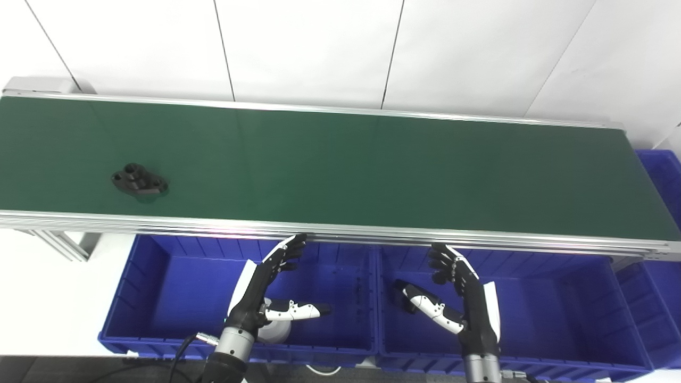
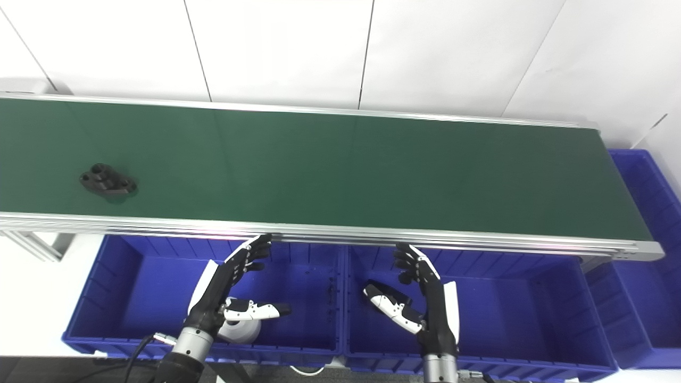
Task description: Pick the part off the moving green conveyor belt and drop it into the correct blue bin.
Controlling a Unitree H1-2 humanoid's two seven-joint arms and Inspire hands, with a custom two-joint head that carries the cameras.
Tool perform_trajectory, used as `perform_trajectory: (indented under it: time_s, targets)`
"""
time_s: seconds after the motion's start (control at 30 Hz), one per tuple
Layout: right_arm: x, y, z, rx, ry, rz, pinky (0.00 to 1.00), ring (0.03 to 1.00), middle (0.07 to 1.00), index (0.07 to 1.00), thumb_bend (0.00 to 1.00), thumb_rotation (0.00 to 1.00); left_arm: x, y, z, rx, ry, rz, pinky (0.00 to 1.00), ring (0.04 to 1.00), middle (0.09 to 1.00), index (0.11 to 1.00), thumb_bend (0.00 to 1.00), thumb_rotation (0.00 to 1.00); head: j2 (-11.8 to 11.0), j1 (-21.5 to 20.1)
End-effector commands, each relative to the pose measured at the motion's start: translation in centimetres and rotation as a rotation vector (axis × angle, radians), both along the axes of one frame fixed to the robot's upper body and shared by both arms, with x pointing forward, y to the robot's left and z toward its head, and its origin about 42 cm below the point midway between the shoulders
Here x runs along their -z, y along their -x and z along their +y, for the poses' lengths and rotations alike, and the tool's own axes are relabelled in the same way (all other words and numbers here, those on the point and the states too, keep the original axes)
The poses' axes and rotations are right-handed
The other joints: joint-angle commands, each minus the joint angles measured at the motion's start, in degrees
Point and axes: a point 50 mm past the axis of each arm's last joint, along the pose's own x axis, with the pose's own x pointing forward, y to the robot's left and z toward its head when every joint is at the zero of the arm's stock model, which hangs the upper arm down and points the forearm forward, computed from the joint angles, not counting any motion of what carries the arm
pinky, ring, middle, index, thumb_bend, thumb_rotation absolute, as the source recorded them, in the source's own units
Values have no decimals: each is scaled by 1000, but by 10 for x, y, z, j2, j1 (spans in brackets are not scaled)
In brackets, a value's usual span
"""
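A black flanged part with holes lies on the green conveyor belt at its left end, near the front edge; it also shows in the right eye view. My left hand hovers open over the left blue bin, fingers pointing up at the belt's front rail. My right hand hovers open over the right blue bin, also below the rail. Both hands are empty and far right of the part.
A white round object lies in the left bin under my left hand. A third blue bin stands at the belt's right end. An aluminium rail runs along the belt's front. White wall panels are behind.
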Motion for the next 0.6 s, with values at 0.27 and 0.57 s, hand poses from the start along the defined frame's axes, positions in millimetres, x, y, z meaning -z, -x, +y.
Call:
perform_trajectory:
  time_s: [0.27, 0.57]
  targets:
    - [-8, -1, 2, -1, 2, -70, 693, 731, 757, 776, 662, 263, -12, -4, -3, 2, 27, -58, 719, 827, 865, 853, 703, 209, -4, 1]
    - [-6, -1, 0, 7, 28, -63, 690, 734, 751, 771, 671, 342, -10, -5, -4, 1, 33, -57, 700, 816, 860, 850, 702, 198, -8, 6]
